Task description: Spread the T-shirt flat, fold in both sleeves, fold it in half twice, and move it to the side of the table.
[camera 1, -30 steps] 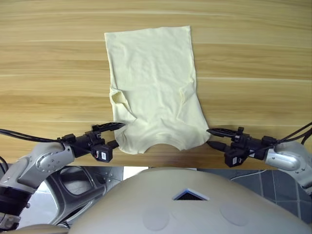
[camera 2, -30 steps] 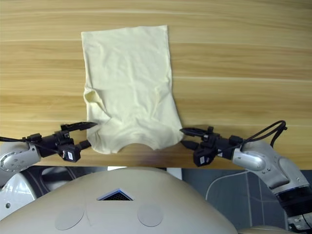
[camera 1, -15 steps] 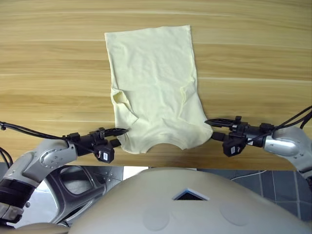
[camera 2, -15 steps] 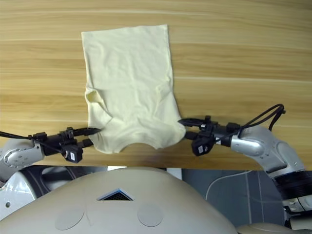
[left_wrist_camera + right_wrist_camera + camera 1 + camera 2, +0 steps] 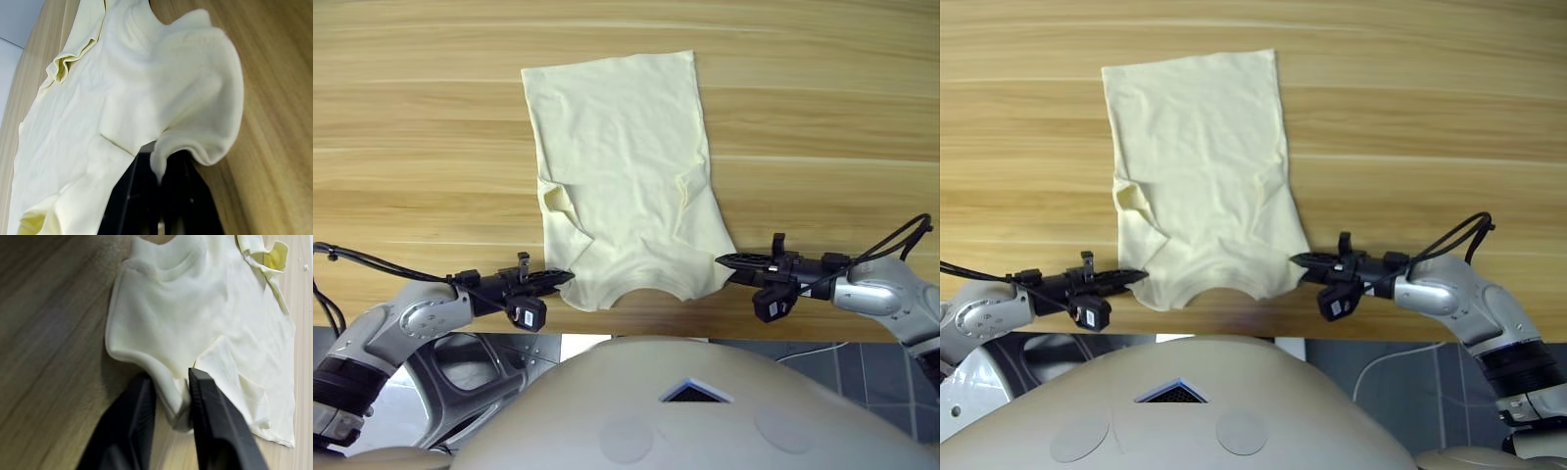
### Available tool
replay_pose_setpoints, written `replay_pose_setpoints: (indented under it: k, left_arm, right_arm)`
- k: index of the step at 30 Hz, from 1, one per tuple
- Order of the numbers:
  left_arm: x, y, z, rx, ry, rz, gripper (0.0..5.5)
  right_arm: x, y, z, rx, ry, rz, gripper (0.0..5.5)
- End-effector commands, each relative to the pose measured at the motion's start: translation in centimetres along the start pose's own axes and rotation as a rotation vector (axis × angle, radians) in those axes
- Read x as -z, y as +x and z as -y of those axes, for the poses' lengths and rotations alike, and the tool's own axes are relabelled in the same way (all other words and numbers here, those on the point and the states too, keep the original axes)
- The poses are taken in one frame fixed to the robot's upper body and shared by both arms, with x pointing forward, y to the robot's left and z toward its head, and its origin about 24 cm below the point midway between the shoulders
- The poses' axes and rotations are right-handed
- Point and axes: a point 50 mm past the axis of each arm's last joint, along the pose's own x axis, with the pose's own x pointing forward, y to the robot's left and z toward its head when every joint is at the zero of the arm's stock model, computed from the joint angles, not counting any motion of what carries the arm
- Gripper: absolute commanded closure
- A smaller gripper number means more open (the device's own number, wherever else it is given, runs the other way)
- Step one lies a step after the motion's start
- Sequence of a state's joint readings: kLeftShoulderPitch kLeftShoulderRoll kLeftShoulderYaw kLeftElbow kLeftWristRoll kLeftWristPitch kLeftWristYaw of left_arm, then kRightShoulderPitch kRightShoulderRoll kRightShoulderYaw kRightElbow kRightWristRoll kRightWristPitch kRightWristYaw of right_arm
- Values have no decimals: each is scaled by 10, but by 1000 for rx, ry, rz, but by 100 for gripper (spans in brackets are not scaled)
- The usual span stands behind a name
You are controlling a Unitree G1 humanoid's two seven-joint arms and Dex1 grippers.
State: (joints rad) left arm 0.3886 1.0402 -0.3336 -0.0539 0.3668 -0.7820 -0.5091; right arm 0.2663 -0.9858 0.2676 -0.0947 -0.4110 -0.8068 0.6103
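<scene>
pale yellow cotton, the t-shirt (image 5: 622, 176) lies lengthwise on the wooden tabletop (image 5: 411, 147), its collar (image 5: 646, 291) at the near edge and its straight hem (image 5: 607, 64) at the far end. both sleeves look already turned in: the left sleeve (image 5: 553, 199) bunches a little at the side, and the right sleeve (image 5: 690, 186) shows as a soft crease on the body, so the cloth reads as a long narrow strip. the left tool (image 5: 558, 277) sits at the near left shoulder corner and the right tool (image 5: 729, 260) at the near right one, both low over the tabletop. in the left wrist view the shoulder edge curls down between the dark fingers (image 5: 142, 196), which are closed on it; in the right wrist view a fold of the same cloth is pinched between the two fingers (image 5: 208, 406), with the corner lifted slightly off the wood. by my reading the step in hand is straightening the cloth before the first fold in half, with the grasp on the collar end just made. the next move calls for keeping the left corner in place, drawing the right one out sideways to straighten the cloth, and then letting both corners go. the bunched left sleeve could slip out as the cloth is pulled, so a low, level pull seems wise. the second fold and the move to the side are not yet done.
</scene>
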Motion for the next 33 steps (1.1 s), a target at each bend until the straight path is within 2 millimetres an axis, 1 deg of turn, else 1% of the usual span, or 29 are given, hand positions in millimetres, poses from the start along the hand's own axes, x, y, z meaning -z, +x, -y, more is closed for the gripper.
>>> replay_pose_setpoints:
  k: [1,3,9,12,15,18,21,23,24,26,28,29,31,32,33]
  left_arm:
    - [12,-1,32,198,-46,-99,550]
    - [14,-2,30,183,-46,-100,550]
    - [21,-6,24,103,-66,-109,550]
    - [24,-8,21,52,-85,-103,550]
    - [19,-5,27,26,-122,-68,550]
    - [8,-4,34,22,-150,-16,550]
    - [-8,-3,40,4,-178,27,550]
    - [-18,-8,42,-33,-214,37,550]
    - [-20,-8,40,-49,-219,44,550]
    - [-17,-6,25,-131,-222,73,550]
    - [-11,-6,0,-232,-209,118,550]
    - [-9,-7,-15,-288,-203,148,550]
    - [1,-7,-50,-436,-201,182,550]
    - [10,-6,-68,-522,-222,180,550]
    - [16,-4,-82,-588,-247,184,550]
  right_arm:
    - [2,2,2,34,16,-12,516]
    - [5,0,2,55,33,-29,545]
    - [14,-6,-2,126,93,-81,545]
    - [12,-8,-9,144,123,-80,545]
    - [2,-13,-28,136,186,-60,545]
    - [-14,-16,-40,131,240,-22,545]
    - [-30,-21,-41,173,284,5,545]
    - [-37,-30,-35,242,334,17,545]
    - [-38,-32,-29,278,342,22,545]
    - [-33,-30,-10,367,328,50,545]
    - [-25,-25,13,462,322,90,545]
    - [-22,-23,23,503,327,106,545]
    - [-12,-18,42,577,354,124,545]
    - [-4,-14,51,609,375,128,545]
    - [1,-9,57,620,385,129,545]
